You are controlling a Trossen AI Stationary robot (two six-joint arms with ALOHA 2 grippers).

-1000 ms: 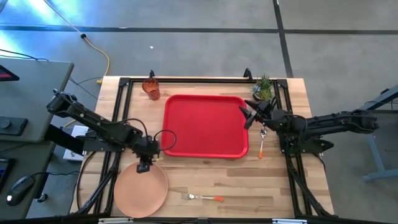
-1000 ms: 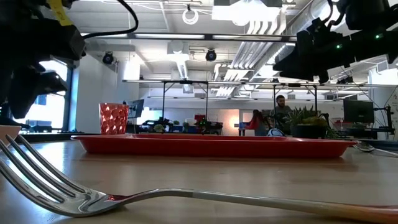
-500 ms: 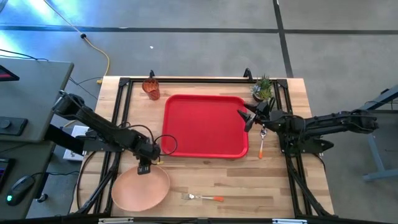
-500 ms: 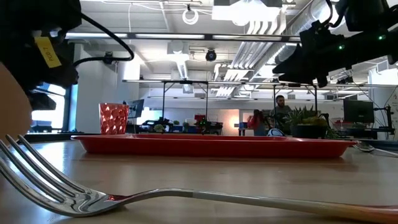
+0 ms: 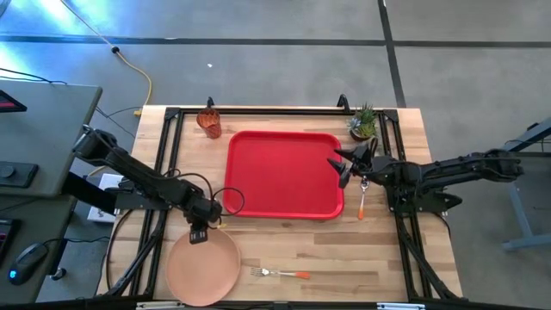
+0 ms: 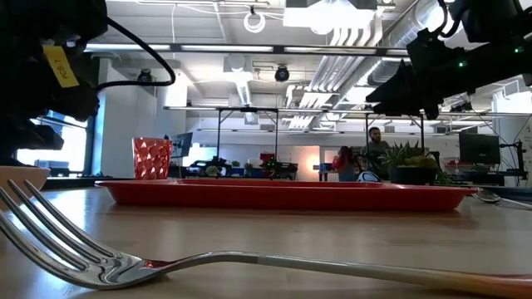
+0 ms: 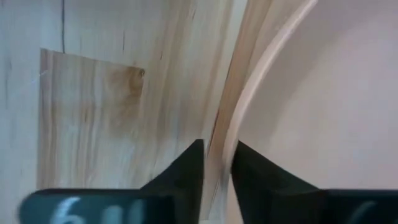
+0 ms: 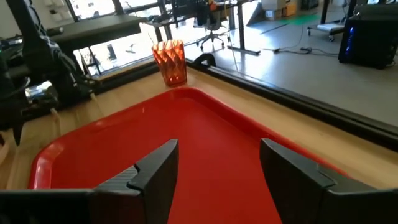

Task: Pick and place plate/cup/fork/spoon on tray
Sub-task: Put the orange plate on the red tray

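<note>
Peach-pink round plate [image 5: 203,268] rim sits clamped in left pincer [image 5: 201,231]; right pincer [image 5: 338,166], fingers apart, hovers over red rectangular tray [image 5: 283,175].

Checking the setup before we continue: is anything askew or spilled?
Nothing spilled. The plate hangs over the table's front-left edge, its rim pinched by the left hand. The tray is empty.

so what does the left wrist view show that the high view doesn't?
Left wrist only: the fingers closed on the plate rim, one on each side.

High only: the tray, cup, fork, spoon, and the open right gripper at the tray's right edge.

Both: the plate, the left gripper and the wooden table.
</note>
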